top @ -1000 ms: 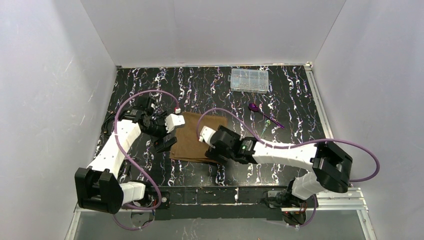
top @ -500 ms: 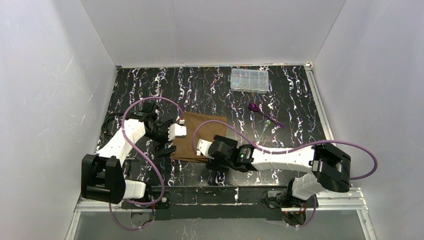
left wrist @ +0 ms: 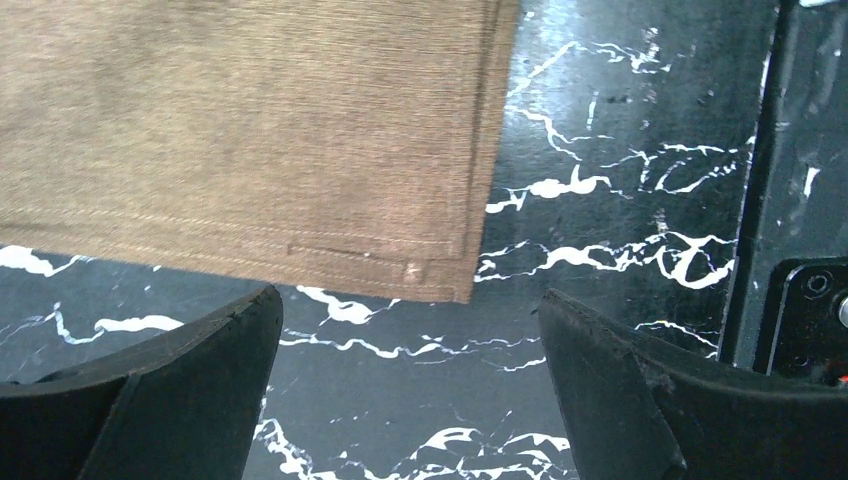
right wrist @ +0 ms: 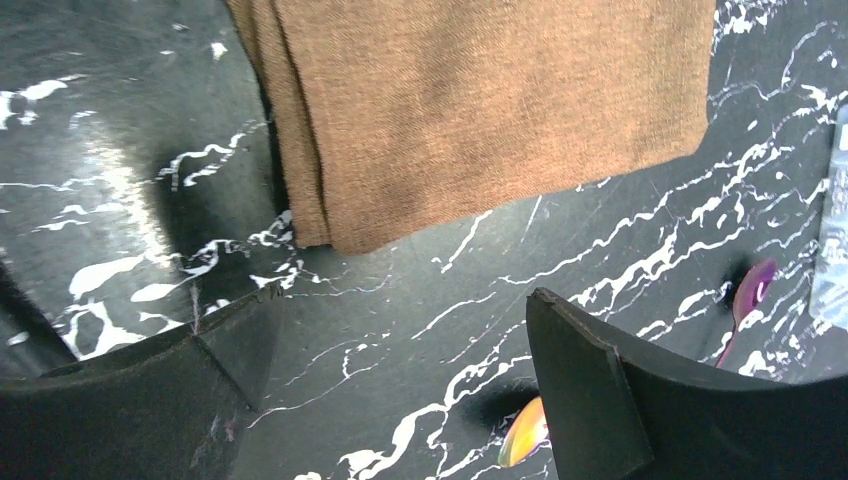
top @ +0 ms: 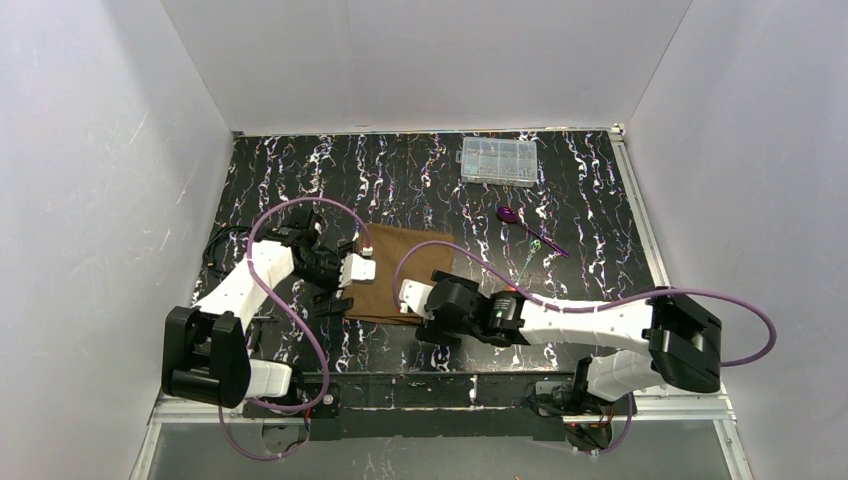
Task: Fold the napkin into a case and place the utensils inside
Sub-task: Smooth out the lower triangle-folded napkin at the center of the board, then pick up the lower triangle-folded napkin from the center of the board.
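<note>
Black, white-veined tabletop (top: 400,170) boxed in by white walls (top: 430,60).
The napkin (top: 385,275) lies folded; left gripper (left wrist: 408,310) and right gripper (right wrist: 400,300) gape wide, empty.

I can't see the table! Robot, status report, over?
Left gripper, right gripper open, empty. Napkin folded flat between them. Utensils off to its right, not inside. Plastic box far back, not blocking.

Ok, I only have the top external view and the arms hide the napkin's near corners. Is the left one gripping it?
Observer: No. Left fingers open; the napkin's hemmed corner lies just ahead, not between them.
Operator: And the right?
Observer: Right fingers open too, empty, facing the napkin's stacked folded edge.
Operator: Utensils?
Observer: A gold-orange head shows beside a right finger, the purple head farther off, both on the table, off the cloth.
</note>
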Robot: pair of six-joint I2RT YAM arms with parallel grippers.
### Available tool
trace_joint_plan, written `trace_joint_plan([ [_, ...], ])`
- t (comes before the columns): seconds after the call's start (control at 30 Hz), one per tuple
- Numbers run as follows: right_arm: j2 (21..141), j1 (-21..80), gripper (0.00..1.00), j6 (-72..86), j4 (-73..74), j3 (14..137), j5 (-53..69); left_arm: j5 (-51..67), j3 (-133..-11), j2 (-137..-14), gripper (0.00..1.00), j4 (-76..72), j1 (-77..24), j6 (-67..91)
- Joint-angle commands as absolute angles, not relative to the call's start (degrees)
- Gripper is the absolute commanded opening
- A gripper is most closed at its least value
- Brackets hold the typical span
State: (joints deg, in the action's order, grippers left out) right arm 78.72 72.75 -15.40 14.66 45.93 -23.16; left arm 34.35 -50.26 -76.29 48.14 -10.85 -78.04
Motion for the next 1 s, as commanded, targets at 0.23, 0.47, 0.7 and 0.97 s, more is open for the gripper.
trace_joint_plan([
  [0.23, 76.06, 72.54, 0.99, -18.22, 9.08, 45.01, -9.95, 35.27, -46.40, -75.33, 0.98, 50.40, -11.99, -85.15],
  [0.47, 78.43, 67.11, 0.99, -16.19, 4.63, 43.42, -5.36, 33.90, -45.13, -76.16, 0.98, 47.17, -12.83, -87.56],
  [0.7, 80.06, 65.08, 0.99, -17.38, 4.31, 44.97, -2.09, 31.68, -45.72, -79.15, 0.92, 45.59, -12.96, -89.88],
  [0.97, 81.98, 64.99, 0.99, -18.30, 3.55, 44.03, -2.16, 30.01, -41.75, -77.97, 0.91, 42.44, -14.12, -94.15],
])
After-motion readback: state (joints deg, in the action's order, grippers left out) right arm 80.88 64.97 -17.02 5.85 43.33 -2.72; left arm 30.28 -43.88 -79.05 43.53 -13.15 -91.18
